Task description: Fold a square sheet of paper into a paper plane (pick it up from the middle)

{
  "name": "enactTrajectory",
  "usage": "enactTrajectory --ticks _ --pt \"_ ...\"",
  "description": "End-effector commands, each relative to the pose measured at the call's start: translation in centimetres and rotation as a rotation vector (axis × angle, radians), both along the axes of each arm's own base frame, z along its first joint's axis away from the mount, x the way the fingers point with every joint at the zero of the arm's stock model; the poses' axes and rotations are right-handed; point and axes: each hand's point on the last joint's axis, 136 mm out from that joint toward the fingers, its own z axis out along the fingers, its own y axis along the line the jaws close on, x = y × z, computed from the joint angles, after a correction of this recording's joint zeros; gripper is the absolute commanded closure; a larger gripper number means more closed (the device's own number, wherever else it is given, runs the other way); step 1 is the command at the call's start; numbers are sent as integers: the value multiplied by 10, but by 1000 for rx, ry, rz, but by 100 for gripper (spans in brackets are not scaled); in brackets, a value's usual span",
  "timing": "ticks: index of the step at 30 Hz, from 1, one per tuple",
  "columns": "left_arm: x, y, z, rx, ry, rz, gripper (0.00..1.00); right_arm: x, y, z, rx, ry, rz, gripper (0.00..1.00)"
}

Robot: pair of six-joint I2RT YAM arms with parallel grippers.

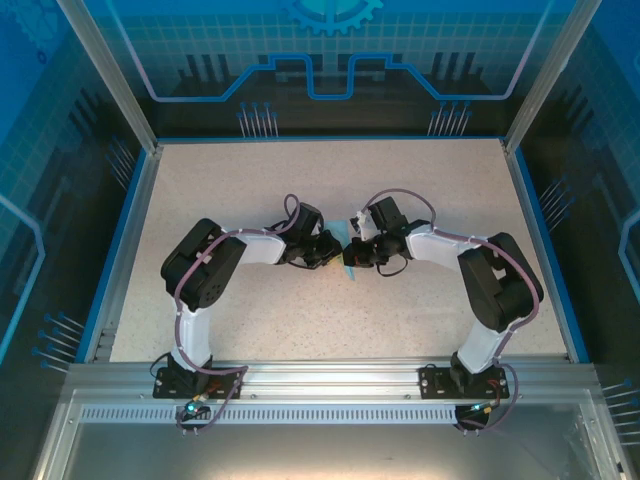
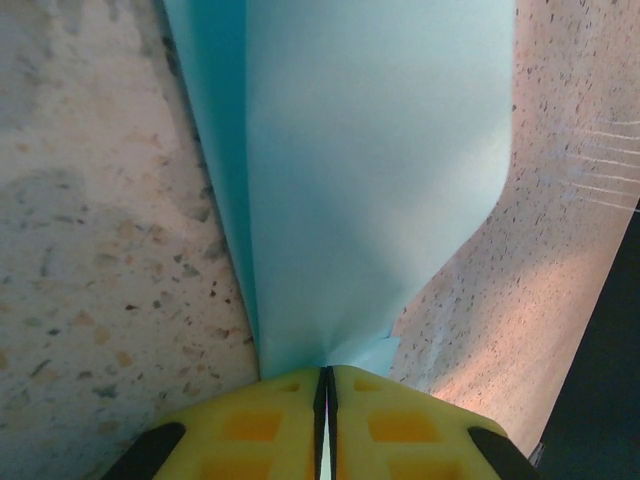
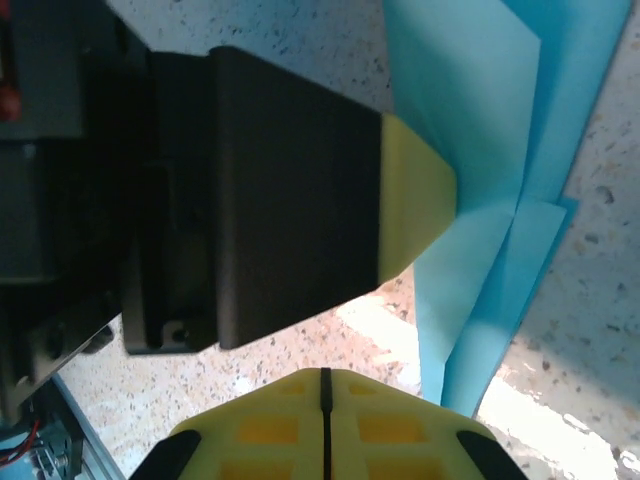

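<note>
The light-blue paper (image 2: 370,150) is folded into several long layers and no longer lies as a flat square. My left gripper (image 2: 326,375) is shut on its narrow end, and the paper fans out ahead of the jaws above the speckled table. In the right wrist view the same paper (image 3: 480,200) hangs to the right, held by the left gripper's yellow fingertip (image 3: 415,195). My right gripper (image 3: 324,375) is shut with nothing between its pads, just beside the paper. From above, both grippers meet at mid-table, left (image 1: 338,252) and right (image 1: 358,252), with a sliver of paper (image 1: 350,270) below them.
The beige speckled table (image 1: 300,180) is ringed by a blue rim and metal frame posts. Both arms bend inward from their bases at the near edge, their wrists almost touching.
</note>
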Motion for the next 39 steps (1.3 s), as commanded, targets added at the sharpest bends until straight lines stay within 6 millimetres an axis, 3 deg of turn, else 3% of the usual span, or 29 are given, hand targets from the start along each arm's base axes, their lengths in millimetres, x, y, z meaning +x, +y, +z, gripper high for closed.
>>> enactTrajectory --ticks 1,10,20,28,39 --pt "-10 20 -35 77 80 50 85 5 0 -13 -30 29 -22 93" --pt "-9 17 -32 57 78 46 85 5 -7 -40 -104 96 -50 93" --pt "7 18 -19 50 39 39 83 -30 -46 -75 -228 230 -91 94" --pt "25 24 -19 63 13 18 82 -58 -56 -79 -192 293 -57 94" --pt "48 28 -6 99 -62 -52 80 -67 -60 -77 -167 312 -45 93"
